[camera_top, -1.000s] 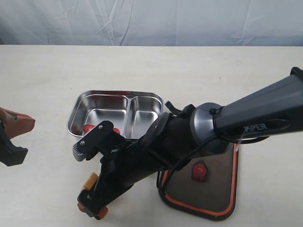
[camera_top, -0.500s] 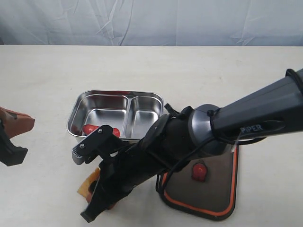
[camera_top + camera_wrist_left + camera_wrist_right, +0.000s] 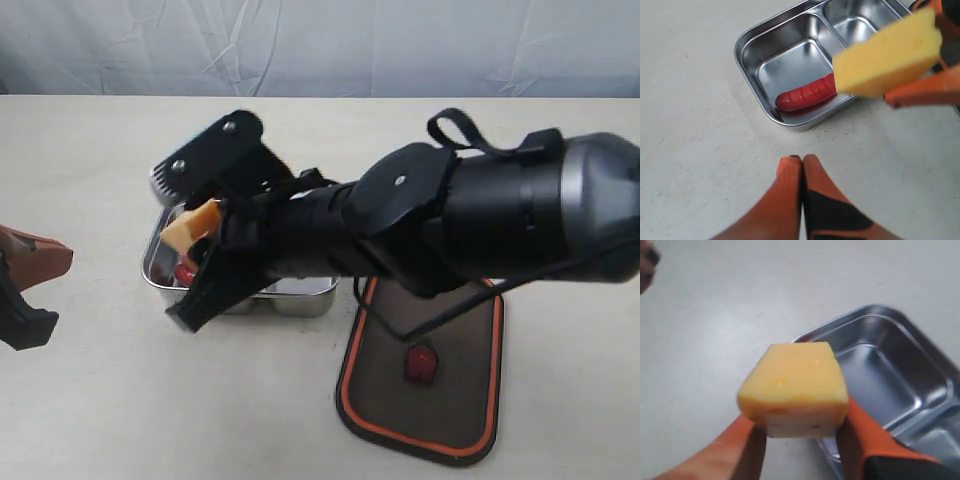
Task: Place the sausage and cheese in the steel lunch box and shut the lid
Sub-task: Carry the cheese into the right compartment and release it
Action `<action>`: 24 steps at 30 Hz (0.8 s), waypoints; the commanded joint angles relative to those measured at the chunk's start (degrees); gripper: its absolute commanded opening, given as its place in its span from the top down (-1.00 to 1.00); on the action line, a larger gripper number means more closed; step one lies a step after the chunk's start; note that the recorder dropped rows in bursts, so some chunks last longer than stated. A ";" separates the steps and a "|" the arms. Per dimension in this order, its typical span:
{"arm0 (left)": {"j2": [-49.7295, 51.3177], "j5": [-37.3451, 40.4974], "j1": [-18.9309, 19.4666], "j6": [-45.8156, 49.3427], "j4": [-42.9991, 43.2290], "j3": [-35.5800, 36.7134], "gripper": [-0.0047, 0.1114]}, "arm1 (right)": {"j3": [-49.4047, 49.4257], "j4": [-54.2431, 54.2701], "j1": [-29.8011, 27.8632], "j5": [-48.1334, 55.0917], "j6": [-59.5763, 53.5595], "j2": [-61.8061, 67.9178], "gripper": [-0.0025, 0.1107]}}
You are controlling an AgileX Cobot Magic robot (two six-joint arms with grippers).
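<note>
One item remains: my right gripper (image 3: 800, 432), jaws half closed, pinches the cheese (image 3: 795, 385) above the 9 o'clock end of the steel lunch box (image 3: 751, 75), where the sausage (image 3: 807, 94) lies. I'd lower well inside before releasing. My left gripper (image 3: 802, 165) is closed on nothing; the lid (image 3: 440, 400) lies at 4 o'clock.

Sausage (image 3: 807, 94) in lunch box (image 3: 790, 67) — cheese (image 3: 887, 55) held aloft.

Cream tabletop (image 3: 100, 420), pale grey cloth backdrop (image 3: 320, 45) (creased), soft even light
</note>
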 commanded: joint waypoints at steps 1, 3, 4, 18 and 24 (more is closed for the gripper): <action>-0.32 0.53 -0.10 -0.25 0.54 0.23 0.92 | 0.21 1.42 -7.01 -1.27 -0.19 -1.04 0.97; -0.32 0.64 -0.10 -0.25 0.53 0.23 0.92 | 1.06 1.46 -10.49 -0.84 -0.06 -0.93 0.97; -0.32 0.64 -0.10 -0.25 0.53 0.23 0.92 | 1.29 1.46 -12.24 -0.84 -0.06 -0.93 0.97; -0.32 0.50 -0.10 -0.25 0.53 0.23 0.92 | 1.71 -1.50 -20.40 9.68 -0.06 6.46 0.97; -0.32 0.50 -0.10 -0.25 0.53 0.23 0.92 | 1.71 -1.87 -20.40 9.13 -0.06 8.10 0.03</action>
